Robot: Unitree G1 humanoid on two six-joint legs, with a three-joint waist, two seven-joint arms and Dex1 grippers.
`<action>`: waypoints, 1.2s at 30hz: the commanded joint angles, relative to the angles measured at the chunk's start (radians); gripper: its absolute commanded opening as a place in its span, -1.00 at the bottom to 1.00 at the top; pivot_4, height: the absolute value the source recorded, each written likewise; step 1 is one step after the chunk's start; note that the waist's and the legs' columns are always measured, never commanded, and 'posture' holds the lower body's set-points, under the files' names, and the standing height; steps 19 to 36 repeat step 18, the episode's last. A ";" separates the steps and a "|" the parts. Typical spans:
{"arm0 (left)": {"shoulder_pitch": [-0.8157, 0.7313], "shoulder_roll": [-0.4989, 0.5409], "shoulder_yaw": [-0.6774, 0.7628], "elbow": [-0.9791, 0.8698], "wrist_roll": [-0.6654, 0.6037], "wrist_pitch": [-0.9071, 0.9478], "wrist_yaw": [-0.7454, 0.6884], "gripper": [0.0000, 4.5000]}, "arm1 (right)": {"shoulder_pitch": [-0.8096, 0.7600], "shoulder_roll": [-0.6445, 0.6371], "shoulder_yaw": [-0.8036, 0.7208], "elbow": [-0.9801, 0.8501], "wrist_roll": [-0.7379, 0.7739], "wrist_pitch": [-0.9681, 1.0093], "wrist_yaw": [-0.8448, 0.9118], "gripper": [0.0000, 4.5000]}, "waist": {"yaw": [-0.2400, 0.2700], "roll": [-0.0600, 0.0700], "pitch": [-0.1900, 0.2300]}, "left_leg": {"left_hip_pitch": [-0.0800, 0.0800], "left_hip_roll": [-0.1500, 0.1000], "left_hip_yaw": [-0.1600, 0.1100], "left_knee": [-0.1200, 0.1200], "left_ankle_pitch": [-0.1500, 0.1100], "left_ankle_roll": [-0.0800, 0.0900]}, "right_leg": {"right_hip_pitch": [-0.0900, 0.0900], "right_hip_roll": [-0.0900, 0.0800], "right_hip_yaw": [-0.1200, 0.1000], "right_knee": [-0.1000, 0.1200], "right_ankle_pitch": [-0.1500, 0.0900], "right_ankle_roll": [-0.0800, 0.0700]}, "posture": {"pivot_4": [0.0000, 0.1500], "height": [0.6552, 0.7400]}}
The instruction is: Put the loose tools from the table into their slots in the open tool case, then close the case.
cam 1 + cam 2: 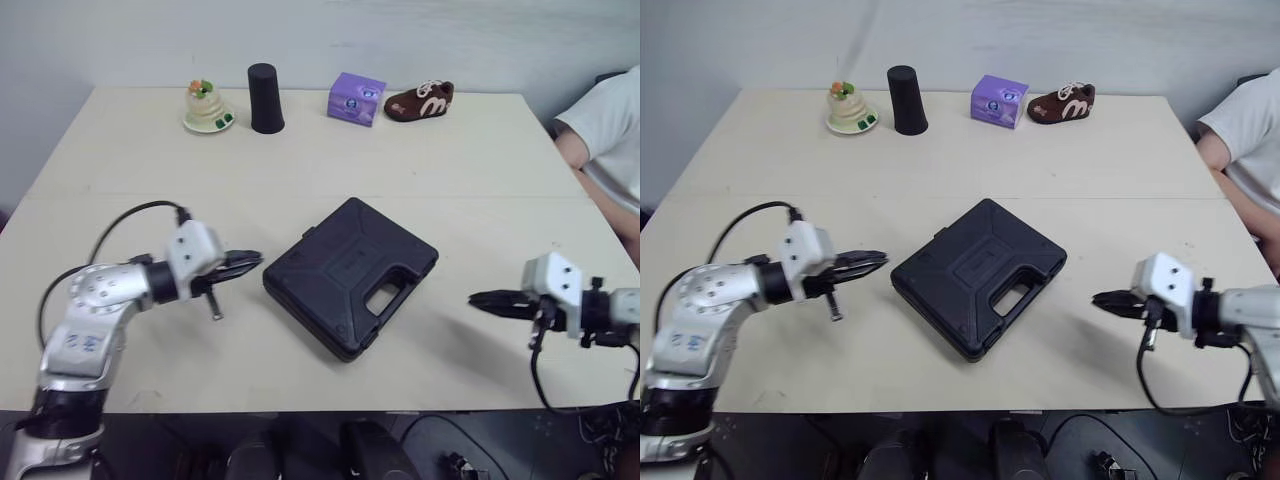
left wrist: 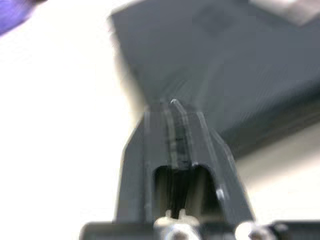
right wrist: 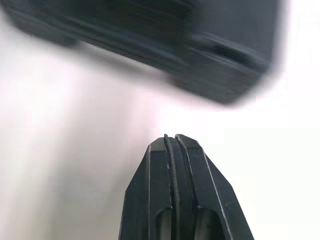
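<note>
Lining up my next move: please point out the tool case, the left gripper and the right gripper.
tool case (image 1: 350,272): left eye view, middle of its closed lid.
left gripper (image 1: 255,262): left eye view, tip of its shut jaws.
right gripper (image 1: 476,298): left eye view, tip of its shut jaws.

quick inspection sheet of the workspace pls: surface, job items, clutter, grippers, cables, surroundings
surface: pale table, flat
job's things: black tool case closed, lying flat mid-table; loose tools: nothing seen
clutter: figurine dish, black cup, purple box and brown shoe in a row along the far edge
grippers: left gripper shut, close to the case's left corner; right gripper shut, right of the case, apart from it
cables: black cable looping over the left arm; second cable hanging under the right arm
surroundings: pale wall; person at far right
</note>
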 commanded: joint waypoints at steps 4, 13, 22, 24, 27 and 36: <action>0.156 0.143 0.278 0.153 0.006 0.014 0.025 -0.20 | -0.129 -0.066 -0.071 0.273 -0.048 -0.165 0.012 -0.16 | -0.004 0.004 0.008 | 0.000 0.000 0.003 0.001 0.000 0.000 | -0.002 0.000 -0.002 0.001 0.000 0.001 | 1.00 1.00; 0.333 0.111 0.436 0.176 -0.017 -0.033 0.084 0.98 | -0.433 -0.071 0.010 0.647 -0.161 -0.394 -0.002 1.00 | -0.028 0.008 0.010 | 0.001 -0.002 0.007 0.000 -0.001 0.000 | -0.003 -0.003 -0.003 0.001 0.001 0.001 | 1.00 1.00; 0.336 0.071 0.466 0.162 -0.044 0.002 0.145 0.98 | -0.535 -0.023 0.062 0.762 -0.192 -0.466 0.008 1.00 | -0.036 0.008 0.011 | 0.003 0.001 0.007 0.001 0.000 -0.002 | -0.002 0.000 -0.002 0.005 0.000 0.001 | 1.00 1.00; 0.336 0.071 0.466 0.162 -0.044 0.002 0.145 0.98 | -0.535 -0.023 0.062 0.762 -0.192 -0.466 0.008 1.00 | -0.036 0.008 0.011 | 0.003 0.001 0.007 0.001 0.000 -0.002 | -0.002 0.000 -0.002 0.005 0.000 0.001 | 1.00 1.00; 0.336 0.071 0.466 0.162 -0.044 0.002 0.145 0.98 | -0.535 -0.023 0.062 0.762 -0.192 -0.466 0.008 1.00 | -0.036 0.008 0.011 | 0.003 0.001 0.007 0.001 0.000 -0.002 | -0.002 0.000 -0.002 0.005 0.000 0.001 | 1.00 1.00; 0.336 0.071 0.466 0.162 -0.044 0.002 0.145 0.98 | -0.535 -0.023 0.062 0.762 -0.192 -0.466 0.008 1.00 | -0.036 0.008 0.011 | 0.003 0.001 0.007 0.001 0.000 -0.002 | -0.002 0.000 -0.002 0.005 0.000 0.001 | 1.00 1.00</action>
